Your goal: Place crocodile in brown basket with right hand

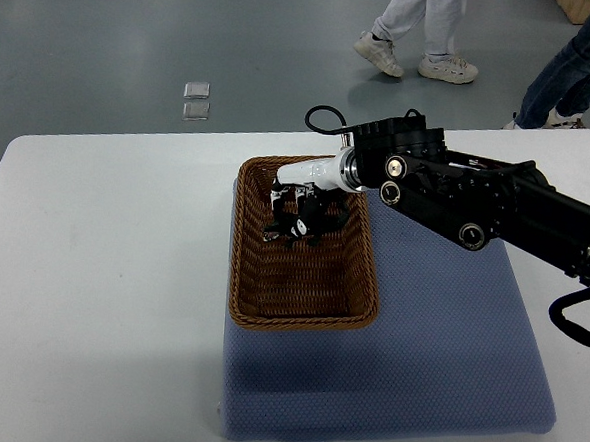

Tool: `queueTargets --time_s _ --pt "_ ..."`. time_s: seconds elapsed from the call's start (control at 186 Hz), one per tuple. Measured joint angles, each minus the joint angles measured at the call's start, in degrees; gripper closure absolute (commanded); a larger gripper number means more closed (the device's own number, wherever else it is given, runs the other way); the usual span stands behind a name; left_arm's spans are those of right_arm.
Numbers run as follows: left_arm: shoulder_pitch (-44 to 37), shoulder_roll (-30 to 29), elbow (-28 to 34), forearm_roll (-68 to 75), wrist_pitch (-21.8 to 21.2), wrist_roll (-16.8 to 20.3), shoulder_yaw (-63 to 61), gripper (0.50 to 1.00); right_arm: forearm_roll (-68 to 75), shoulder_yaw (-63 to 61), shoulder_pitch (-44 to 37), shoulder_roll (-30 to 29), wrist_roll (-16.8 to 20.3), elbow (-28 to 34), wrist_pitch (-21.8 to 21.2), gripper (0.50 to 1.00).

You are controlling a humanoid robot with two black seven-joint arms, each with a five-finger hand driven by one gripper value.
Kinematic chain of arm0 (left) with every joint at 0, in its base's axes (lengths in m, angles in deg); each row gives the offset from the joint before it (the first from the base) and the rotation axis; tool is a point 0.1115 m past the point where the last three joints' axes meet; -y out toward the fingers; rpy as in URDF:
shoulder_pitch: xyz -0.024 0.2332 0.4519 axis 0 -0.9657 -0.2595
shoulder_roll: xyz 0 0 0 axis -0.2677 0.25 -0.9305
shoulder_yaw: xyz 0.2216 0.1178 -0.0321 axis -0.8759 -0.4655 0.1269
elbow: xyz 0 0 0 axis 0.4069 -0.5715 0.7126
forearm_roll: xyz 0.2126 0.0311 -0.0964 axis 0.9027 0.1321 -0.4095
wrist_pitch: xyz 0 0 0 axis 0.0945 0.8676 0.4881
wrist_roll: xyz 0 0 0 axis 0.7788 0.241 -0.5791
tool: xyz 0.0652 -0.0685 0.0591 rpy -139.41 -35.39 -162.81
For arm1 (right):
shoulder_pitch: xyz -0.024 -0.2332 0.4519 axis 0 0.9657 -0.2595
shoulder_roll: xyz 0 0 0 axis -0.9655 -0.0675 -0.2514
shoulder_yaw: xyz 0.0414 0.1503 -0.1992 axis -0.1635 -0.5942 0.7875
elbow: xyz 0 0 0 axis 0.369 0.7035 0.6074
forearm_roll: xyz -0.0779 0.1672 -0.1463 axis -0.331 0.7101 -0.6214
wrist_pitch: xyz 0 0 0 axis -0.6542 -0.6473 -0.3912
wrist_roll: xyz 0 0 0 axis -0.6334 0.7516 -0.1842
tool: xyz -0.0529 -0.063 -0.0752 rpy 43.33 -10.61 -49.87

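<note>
Inside the woven brown basket hangs the right hand.

On the table a mat, basket on mat's left rear, right hand over basket's rear.

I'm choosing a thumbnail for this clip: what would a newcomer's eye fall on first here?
The bulky black right arm reaches in from the right edge, its robot hand down inside the rectangular brown wicker basket, which sits at the far left corner of a blue-grey textured mat on the white table. Beyond the table, two people's legs show on the grey floor.
</note>
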Motion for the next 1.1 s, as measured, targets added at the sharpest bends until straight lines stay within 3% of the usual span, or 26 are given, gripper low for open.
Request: queueTargets --time_s 0.038,0.081,0.14,0.194,0.312,0.43,0.775,1.098 --pt "0.00 0.00 -0.02 0.00 0.00 -0.01 0.00 0.500 0.00 0.00 0.26 -0.17 -0.01 -0.22 0.04 1.000" --pt "0.00 0.00 -0.03 0.00 0.00 -0.01 0.00 0.500 0.00 0.00 0.59 -0.32 -0.05 -0.51 0.18 0.904" --pt "0.00 0.00 -0.03 0.00 0.00 -0.01 0.00 0.500 0.00 -0.01 1.00 -0.42 -0.07 -0.78 0.47 0.834" --pt "0.00 0.00 0.04 0.00 0.00 -0.01 0.00 0.500 0.00 -0.07 1.24 -0.50 -0.08 -0.86 0.71 0.705" --pt "0.00 0.00 0.32 0.00 0.00 -0.01 0.00 0.500 0.04 -0.26 1.46 -0.58 -0.19 -0.89 0.83 0.603" --pt "-0.07 0.00 0.46 0.00 0.00 -0.01 0.00 0.500 0.19 -0.69 1.45 -0.49 -0.24 -0.90 0.84 0.577" --pt "-0.09 0.00 0.23 0.00 0.00 0.01 0.00 0.500 3.16 -9.98 -0.08 2.39 -0.27 -0.78 0.29 0.572" --pt "-0.09 0.00 0.23 0.00 -0.03 -0.01 0.00 0.500 24.80 -29.27 4.68 6.63 -0.28 -1.06 1.12 0.574"
